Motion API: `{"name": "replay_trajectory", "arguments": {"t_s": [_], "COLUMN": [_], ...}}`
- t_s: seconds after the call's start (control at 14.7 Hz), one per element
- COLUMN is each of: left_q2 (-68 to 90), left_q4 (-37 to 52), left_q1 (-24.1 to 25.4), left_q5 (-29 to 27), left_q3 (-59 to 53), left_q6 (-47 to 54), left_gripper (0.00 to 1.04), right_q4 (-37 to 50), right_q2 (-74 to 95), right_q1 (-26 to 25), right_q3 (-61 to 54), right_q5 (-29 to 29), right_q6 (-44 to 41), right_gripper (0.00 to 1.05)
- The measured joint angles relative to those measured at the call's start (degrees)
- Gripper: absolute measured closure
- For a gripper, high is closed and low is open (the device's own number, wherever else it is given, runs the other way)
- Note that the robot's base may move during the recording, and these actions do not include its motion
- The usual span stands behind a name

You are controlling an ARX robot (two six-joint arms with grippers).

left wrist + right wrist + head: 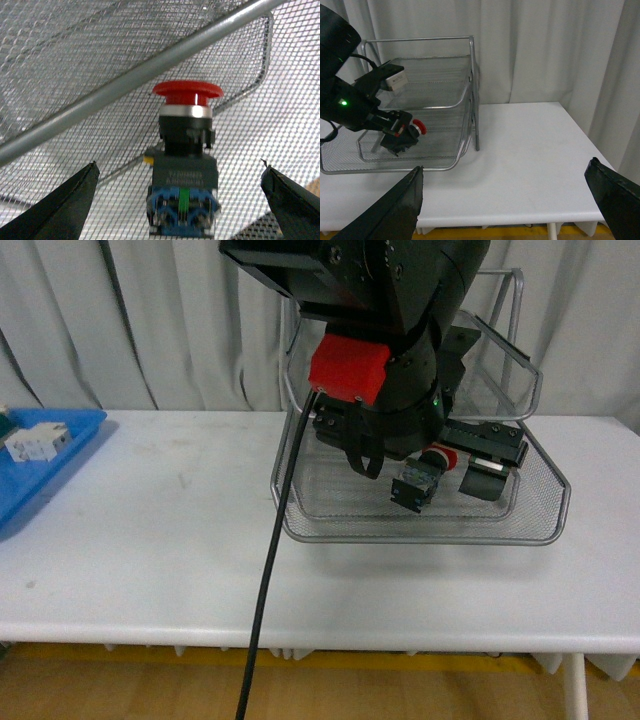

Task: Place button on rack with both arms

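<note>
Right end effector (pixel 503 167) gaping, empty, above the white bench (pixel 150 540). Further in, on the wire rack's (pixel 420 538) bottom tier: mushroom-cap button (pixel 184 150) seemingly resting on mesh, flanked by the left end effector (pixel 178 162), partly open (neither finger touching). Back out straight and level, avoiding cap and overhead rail.

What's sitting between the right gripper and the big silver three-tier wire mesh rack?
Nothing: in the right wrist view only bare white table lies between the open right gripper and the rack.
</note>
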Motion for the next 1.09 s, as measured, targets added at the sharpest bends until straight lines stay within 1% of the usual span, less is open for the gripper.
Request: {"name": "replay_trajectory", "arguments": {"t_s": [0.14,0.27,0.41,0.61,0.68,0.75,0.82,0.89,0.95,1.02,1.09], "left_q2": [-6.62,-12.57,-21.2,-34.6,-38.51,-43.8,-50.34,-56.13,-60.87,-63.54,-65.92], "left_q4": [1.16,4.7,11.37,19.82,35.15,47.36,56.24,62.51,65.9,66.01,65.4], "left_q1": [0.11,0.13,0.13,0.94,0.92,2.54,6.21,10.38,13.27,14.1,16.28], "left_q5": [1.46,2.49,3.82,3.45,-5.57,-15.39,-21.42,-22.64,-21.66,-18.8,-15.39], "left_q3": [-5.57,-11.17,-20.61,-34.99,-42.62,-51.49,-60.74,-67.82,-73.72,-77.92,-83.1], "left_q6": [-0.87,-1.03,-1.01,-1.4,-0.94,-0.72,-0.68,-0.74,-0.76,-0.72,-0.68], "left_gripper": [0.07,0.07,0.07,0.07,0.14,0.25,0.36,0.47,0.59,0.7,0.87], "right_q4": [0.02,0.02,0.02,0.02,0.04,0.0,-0.02,0.02,0.02,0.02,0.02], "right_q2": [0.0,0.0,0.0,0.0,0.0,0.0,0.0,0.0,0.0,0.0,0.0], "right_q1": [0.0,0.0,0.0,0.0,0.0,0.0,0.0,0.0,0.0,0.0,0.0], "right_q3": [0.0,0.0,0.0,0.0,0.0,0.0,0.0,0.0,0.0,0.0,0.0], "right_q5": [0.0,0.0,0.0,0.0,0.0,-0.02,0.02,0.04,-0.04,-0.04,-0.02], "right_q6": [0.0,0.0,0.0,0.0,0.0,0.0,0.0,0.0,-0.02,-0.02,0.0], "right_gripper": [0.06,0.06,0.06,0.06,0.06,0.06,0.06,0.06,0.06,0.06,0.06]}}
